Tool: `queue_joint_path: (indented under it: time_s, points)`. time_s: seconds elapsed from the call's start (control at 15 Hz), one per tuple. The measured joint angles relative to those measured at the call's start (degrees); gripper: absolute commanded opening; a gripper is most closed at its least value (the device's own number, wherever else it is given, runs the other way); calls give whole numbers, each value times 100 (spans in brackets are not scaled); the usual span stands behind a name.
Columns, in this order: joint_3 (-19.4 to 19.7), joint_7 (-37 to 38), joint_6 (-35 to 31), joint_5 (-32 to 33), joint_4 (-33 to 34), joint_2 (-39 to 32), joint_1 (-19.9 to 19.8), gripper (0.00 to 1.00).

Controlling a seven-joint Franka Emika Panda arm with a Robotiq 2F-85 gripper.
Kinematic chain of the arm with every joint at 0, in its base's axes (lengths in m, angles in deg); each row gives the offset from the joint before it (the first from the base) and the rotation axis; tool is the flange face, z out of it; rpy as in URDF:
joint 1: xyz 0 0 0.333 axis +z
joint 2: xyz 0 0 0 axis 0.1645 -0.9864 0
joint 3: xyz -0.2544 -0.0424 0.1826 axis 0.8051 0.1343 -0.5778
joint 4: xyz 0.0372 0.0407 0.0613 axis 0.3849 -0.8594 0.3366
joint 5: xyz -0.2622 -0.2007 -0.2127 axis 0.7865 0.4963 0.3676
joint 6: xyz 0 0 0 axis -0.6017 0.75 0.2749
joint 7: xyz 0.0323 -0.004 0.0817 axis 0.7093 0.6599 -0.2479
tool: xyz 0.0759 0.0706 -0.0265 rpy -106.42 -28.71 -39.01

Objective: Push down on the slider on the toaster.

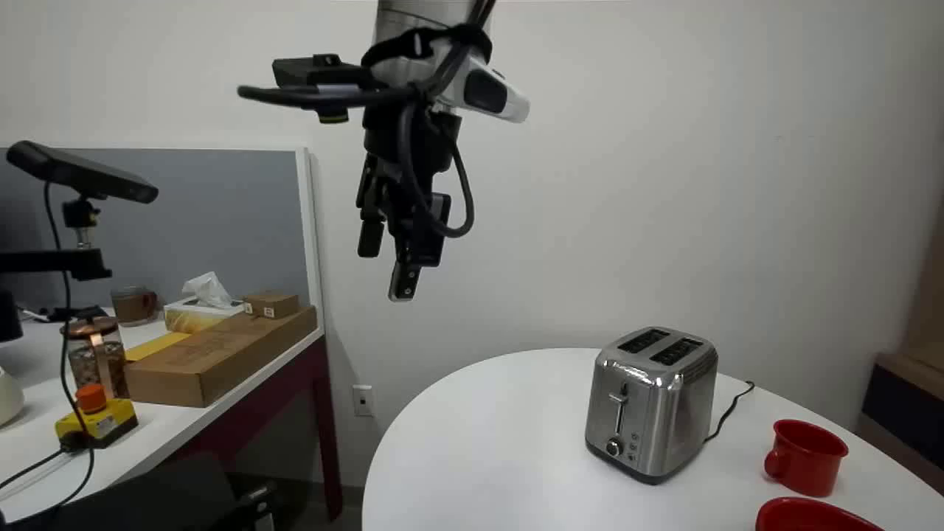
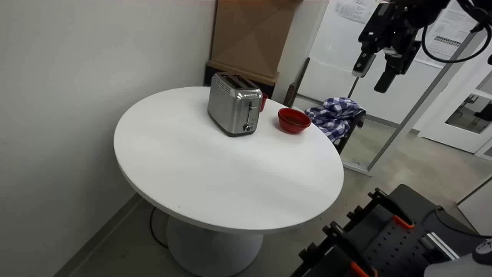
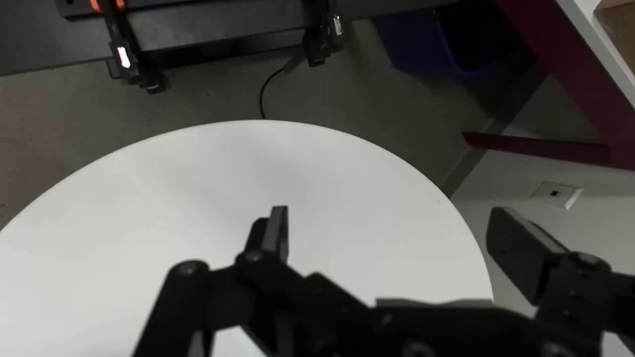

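A silver two-slot toaster (image 1: 678, 420) stands upright on a round white table (image 1: 479, 450); it also shows in an exterior view (image 2: 226, 105). Its slider (image 1: 618, 400) is on the narrow front face, near the upper end of its vertical slot, and shows in an exterior view (image 2: 252, 107) too. My gripper (image 1: 386, 263) hangs in the air, well above and apart from the toaster; it also shows in an exterior view (image 2: 374, 75). In the wrist view, its fingers (image 3: 392, 220) are spread wide with nothing between them. The toaster is out of the wrist view.
A red mug (image 1: 815, 461) and a red bowl (image 2: 294, 121) stand beside the toaster. A black cord (image 1: 730, 409) runs behind it. A wall stands along the table's back. A side desk holds a cardboard box (image 1: 214, 354).
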Motion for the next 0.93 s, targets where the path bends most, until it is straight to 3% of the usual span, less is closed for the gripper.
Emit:
queue_joint_path:
  time_s: [0.47, 0.73, 0.93]
  points:
    - [-126, 47, -200, 81, 12, -76, -85, 100]
    - [-557, 348, -1940, 779, 217, -944, -323, 100]
    - [-907, 1019, -3244, 1785, 662, -1999, -626, 100]
